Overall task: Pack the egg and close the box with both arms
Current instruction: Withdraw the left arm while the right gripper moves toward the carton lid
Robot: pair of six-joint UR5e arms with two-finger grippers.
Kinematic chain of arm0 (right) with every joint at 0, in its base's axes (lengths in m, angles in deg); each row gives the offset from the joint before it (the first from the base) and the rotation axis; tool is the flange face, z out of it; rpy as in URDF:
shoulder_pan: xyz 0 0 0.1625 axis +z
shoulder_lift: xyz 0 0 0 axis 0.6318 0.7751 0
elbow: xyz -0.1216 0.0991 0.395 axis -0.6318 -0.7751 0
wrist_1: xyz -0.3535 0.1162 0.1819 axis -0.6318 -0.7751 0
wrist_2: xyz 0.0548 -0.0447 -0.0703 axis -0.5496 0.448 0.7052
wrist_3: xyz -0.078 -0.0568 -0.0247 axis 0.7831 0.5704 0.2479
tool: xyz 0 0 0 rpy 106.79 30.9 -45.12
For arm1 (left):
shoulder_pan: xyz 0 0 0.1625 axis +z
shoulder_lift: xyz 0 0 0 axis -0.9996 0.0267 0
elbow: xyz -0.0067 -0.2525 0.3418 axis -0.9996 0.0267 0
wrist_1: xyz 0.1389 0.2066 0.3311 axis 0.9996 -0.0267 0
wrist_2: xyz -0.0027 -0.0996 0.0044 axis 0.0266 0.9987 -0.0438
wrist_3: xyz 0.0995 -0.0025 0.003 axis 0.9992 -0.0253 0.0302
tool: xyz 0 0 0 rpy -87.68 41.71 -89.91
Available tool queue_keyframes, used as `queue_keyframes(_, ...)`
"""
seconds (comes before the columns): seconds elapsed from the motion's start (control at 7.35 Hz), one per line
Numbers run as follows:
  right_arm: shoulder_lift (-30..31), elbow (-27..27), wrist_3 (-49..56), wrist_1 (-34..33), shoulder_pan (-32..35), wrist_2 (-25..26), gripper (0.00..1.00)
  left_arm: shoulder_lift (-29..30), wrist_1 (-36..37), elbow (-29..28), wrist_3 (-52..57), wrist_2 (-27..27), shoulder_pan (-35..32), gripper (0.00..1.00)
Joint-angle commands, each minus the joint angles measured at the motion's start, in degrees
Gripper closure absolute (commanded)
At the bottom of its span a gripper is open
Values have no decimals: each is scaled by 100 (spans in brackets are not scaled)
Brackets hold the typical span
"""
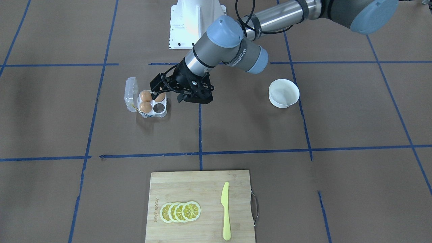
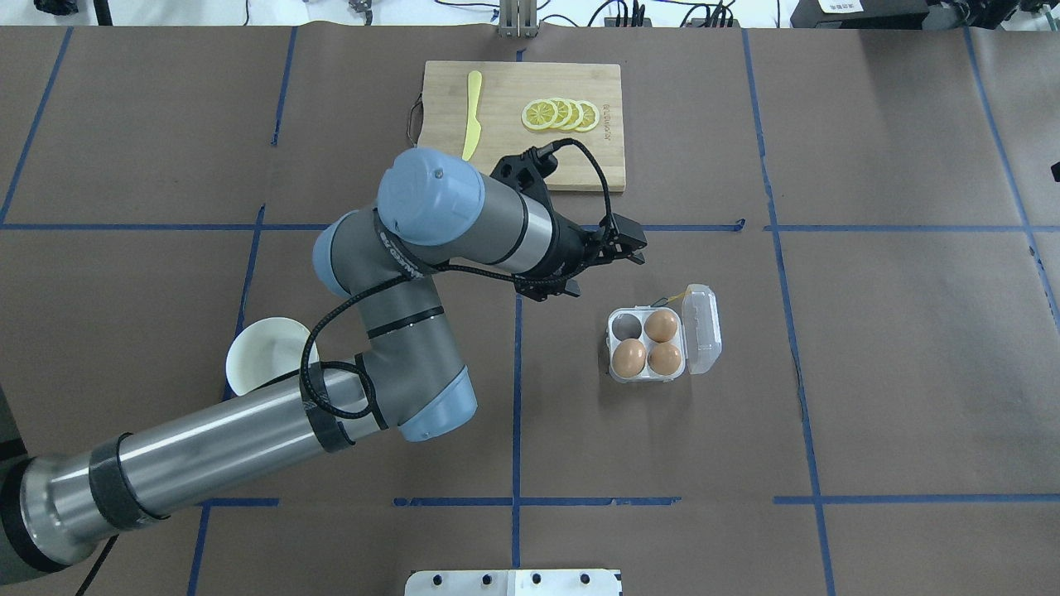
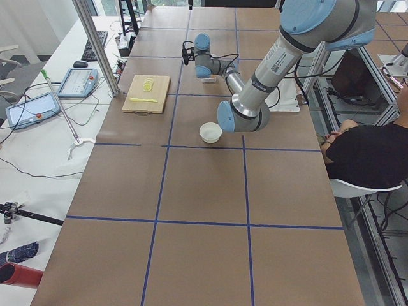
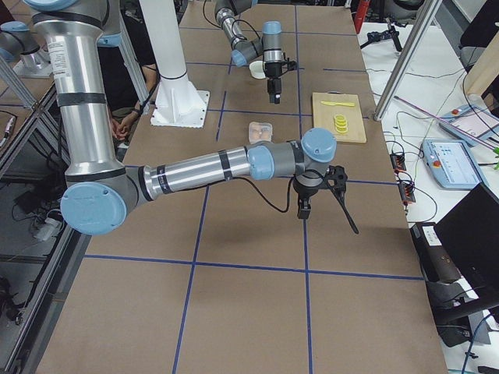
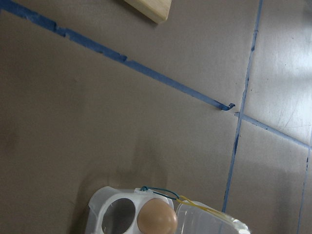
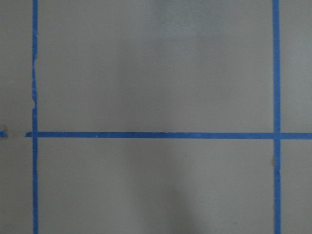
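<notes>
The table (image 2: 869, 372) is smooth paper, so a light box is likely to slide on it. The left arm (image 2: 431, 248) hangs just beside the box (image 2: 646, 342). Its jaws stand wide open, and no egg shows at them. A careless swing could knock the box.

The right arm (image 4: 203, 167) is well apart from the box, and its jaws are wide open. If it comes late, nothing braces the box.

The lid (image 2: 702, 329) lies open on the far side from the left arm, and pushing it alone may tip the box.

The egg (image 2: 660, 325) sits in a cell with two like it. One cell is empty.

The string (image 2: 675, 295) could snag.
</notes>
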Motion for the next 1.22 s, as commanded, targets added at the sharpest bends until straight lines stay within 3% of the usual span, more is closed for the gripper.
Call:
queue_keyframes(0.0, -121, 256, -1610, 750, -799, 34, 0, -456, 1180, 822, 799, 616, -594, 0)
queue_keyframes(0.14, -103, 256, -2785, 1566, -1324, 174, 0, -887, 2003, 1515, 1465, 644, -823, 0)
queue_keyframes(0.27, -34, 256, -3815, 2384, -1843, 393, 20, -1013, 2899, 2026, 2176, 636, -1086, 0)
queue_keyframes(0.41, 185, 265, -4408, 3157, -2231, 534, 64, -1031, 3456, 2319, 2497, 636, -1463, 0)
queue_keyframes(0.54, 248, 265, -4814, 3652, -2522, 553, 93, -1040, 3766, 2374, 2866, 644, -1971, 0)
queue_keyframes(0.68, 240, 326, -4940, 3675, -2760, 675, 100, -1188, 3952, 2418, 3443, 644, -2377, 0)
queue_keyframes(1.09, 179, 615, -4959, 3675, -3612, 1000, 100, -1716, 4121, 2392, 5080, 644, -3206, 0)
